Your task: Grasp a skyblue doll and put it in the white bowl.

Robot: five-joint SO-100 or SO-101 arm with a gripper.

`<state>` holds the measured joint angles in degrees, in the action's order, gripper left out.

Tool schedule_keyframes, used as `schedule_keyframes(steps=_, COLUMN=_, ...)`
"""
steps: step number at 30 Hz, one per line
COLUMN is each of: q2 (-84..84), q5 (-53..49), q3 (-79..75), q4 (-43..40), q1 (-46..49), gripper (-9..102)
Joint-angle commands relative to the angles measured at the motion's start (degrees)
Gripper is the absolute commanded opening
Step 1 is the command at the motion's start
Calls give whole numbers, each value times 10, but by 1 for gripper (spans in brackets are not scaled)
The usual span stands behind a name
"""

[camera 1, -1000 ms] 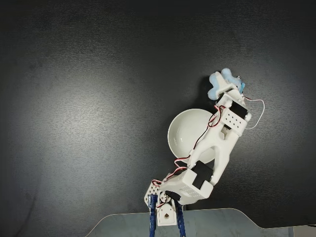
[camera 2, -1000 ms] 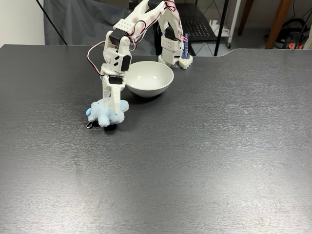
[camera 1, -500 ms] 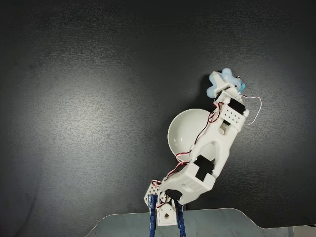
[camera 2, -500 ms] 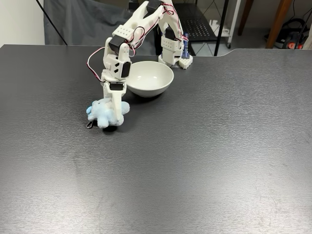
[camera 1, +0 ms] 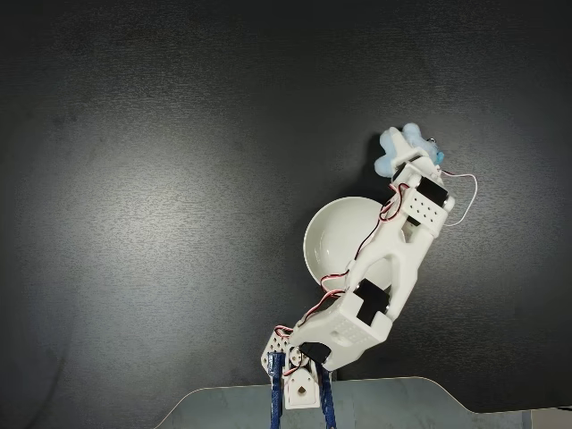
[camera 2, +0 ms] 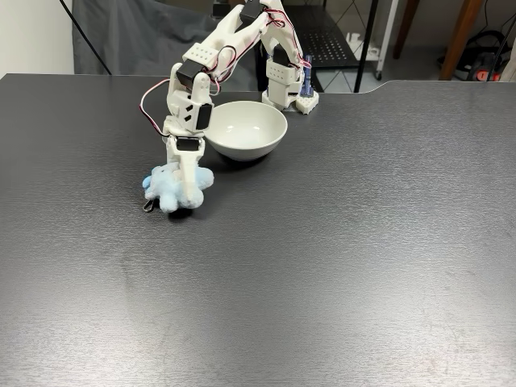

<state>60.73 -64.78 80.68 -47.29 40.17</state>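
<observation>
Since a second ago we see the arm lean a little further forward, the doll staying low in the pincer.
We find the pincer pointing straight down, open around the skyblue doll, which sits at or just above the dark surface with a small metal clip beside it. Behind the pincer and to its right in the angled fixed view stands the white bowl; from above, the doll lies just beyond the bowl.

One fixed view overhead; other faces arm front-on; both share tabletop.
</observation>
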Motion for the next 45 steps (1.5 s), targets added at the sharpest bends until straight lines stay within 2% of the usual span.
schedule_keyframes(steps=1, q2=15, q5=5, q3=-41, q4=10, q1=19, gripper=41)
schedule_keyframes(steps=3, q2=15, q5=5, q3=-41, q4=10, q1=25, gripper=29)
schedule_keyframes(steps=7, q2=15, q5=5, q3=-41, q4=10, q1=25, gripper=-3)
schedule_keyframes(steps=11, q2=15, q5=5, q3=-40, q4=10, q1=25, gripper=2)
schedule_keyframes(steps=15, q2=23, q5=6, q3=-42, q4=11, q1=25, gripper=-2)
schedule_keyframes(steps=19, q2=69, q5=25, q3=-61, q4=10, q1=25, gripper=-1)
schedule_keyframes(steps=26, q2=169, q5=263, q3=-120, q4=-2, q1=18, gripper=-1)
schedule_keyframes(steps=29, q2=213, q5=330, q3=-140, q4=-16, q1=18, gripper=-1)
schedule_keyframes(steps=33, q2=270, q5=345, q3=-148, q4=-117, q1=17, gripper=-1)
schedule_keyframes(steps=39, q2=368, q5=344, q3=-139, q4=-349, q1=12, gripper=-1)
schedule_keyframes(steps=45, q2=445, q5=343, q3=-137, q4=-512, q1=-53, gripper=-1)
